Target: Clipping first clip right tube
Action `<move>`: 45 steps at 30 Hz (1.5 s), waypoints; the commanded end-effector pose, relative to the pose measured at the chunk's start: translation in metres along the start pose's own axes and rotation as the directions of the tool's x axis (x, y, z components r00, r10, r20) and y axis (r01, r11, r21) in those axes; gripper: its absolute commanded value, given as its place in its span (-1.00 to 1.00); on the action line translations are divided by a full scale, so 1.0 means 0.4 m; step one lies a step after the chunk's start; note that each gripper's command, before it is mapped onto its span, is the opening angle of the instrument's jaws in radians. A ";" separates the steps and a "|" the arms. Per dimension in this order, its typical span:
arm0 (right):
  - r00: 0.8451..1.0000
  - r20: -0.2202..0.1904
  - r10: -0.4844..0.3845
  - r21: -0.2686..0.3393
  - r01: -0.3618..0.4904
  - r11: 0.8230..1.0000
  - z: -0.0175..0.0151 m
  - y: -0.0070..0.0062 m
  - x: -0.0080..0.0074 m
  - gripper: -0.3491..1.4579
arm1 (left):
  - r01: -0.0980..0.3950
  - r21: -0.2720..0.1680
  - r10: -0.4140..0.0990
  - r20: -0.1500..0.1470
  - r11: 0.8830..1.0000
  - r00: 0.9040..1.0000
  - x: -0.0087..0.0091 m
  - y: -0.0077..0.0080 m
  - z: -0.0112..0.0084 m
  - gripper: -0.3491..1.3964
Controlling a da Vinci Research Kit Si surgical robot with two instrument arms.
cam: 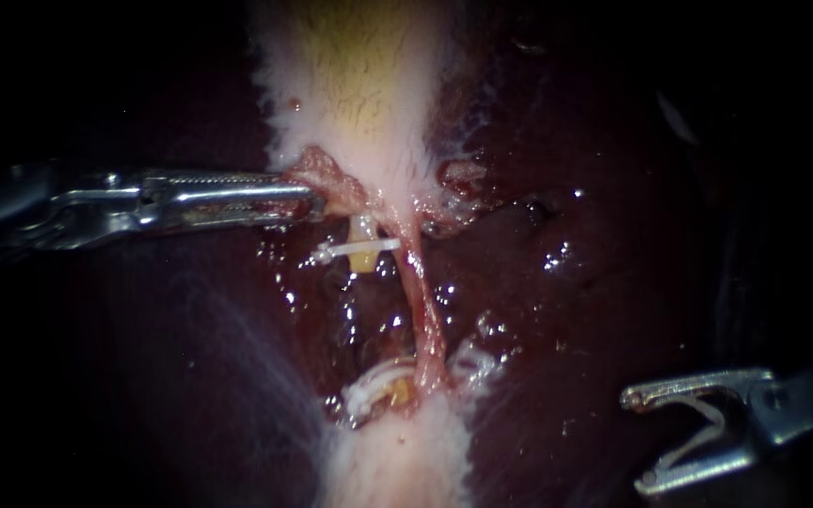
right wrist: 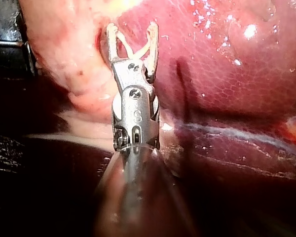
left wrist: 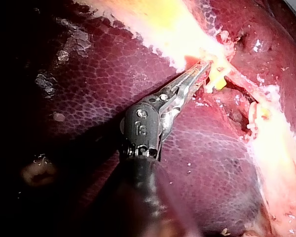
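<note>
Endoscope view: the left instrument (cam: 308,199) enters from 9 o'clock. Its jaws are clamped together on the pink lower fringe of the gallbladder (cam: 369,85), which fills the 12 o'clock sector as a pale, yellow-centred band. The liver (cam: 566,188) lies dark red on both sides.

The right tube (cam: 422,301) is at centre, a thin pink strand. Its long axis runs from the gallbladder's fringe down to pale tissue at 6 o'clock, with the upper end leaning toward 11 and the lower end toward 5. It carries no clip.

Just beside it, toward 9 o'clock, is a short yellow tube stub (cam: 364,263). A white clip (cam: 358,249) sits across the stub, lying roughly 9 to 3.

The right instrument (cam: 634,442) sits at 4 o'clock, well apart from the right tube. Its jaws are spread and grip no tissue.

Left wrist view only: the toothed jaws of the left instrument (left wrist: 203,69) end in the fringe, with the yellow stub (left wrist: 216,79) just beside their tip.

Right wrist view only: the right instrument (right wrist: 132,27) shows a pale V-shaped clip loaded inside its spread jaws. No tube shows in this view.
</note>
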 end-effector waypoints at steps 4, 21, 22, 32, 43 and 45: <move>1.000 0.000 0.000 0.000 0.000 1.000 -0.0001 0.0000 0.0000 -0.06 | 0.002 -0.009 -0.002 0.003 1.000 1.000 0.0016 0.0003 -0.0040 -1.00; 0.999 -0.005 0.036 -0.018 -0.037 0.999 0.0063 0.0041 0.0044 -0.07 | 0.037 0.009 -0.037 -0.024 0.999 0.999 0.0130 0.0019 -0.0226 -1.00; 0.999 -0.006 0.045 -0.022 -0.045 0.999 0.0080 0.0051 0.0052 -0.07 | 0.037 0.009 -0.037 -0.024 0.999 0.999 0.0129 0.0019 -0.0226 -1.00; 0.993 -0.022 0.113 -0.073 -0.114 0.991 0.0248 0.0166 0.0136 -0.07 | 0.036 0.010 -0.036 -0.025 0.999 0.999 0.0128 0.0022 -0.0228 -1.00; 0.992 -0.033 0.119 -0.122 -0.122 0.985 0.0312 0.0268 0.0116 -0.09 | 0.036 0.011 -0.036 -0.025 0.999 0.999 0.0126 0.0026 -0.0225 -1.00; 0.993 -0.032 0.117 -0.128 -0.120 0.985 0.0327 0.0287 0.0101 -0.09 | 0.036 0.011 -0.036 -0.025 0.999 0.999 0.0125 0.0026 -0.0225 -1.00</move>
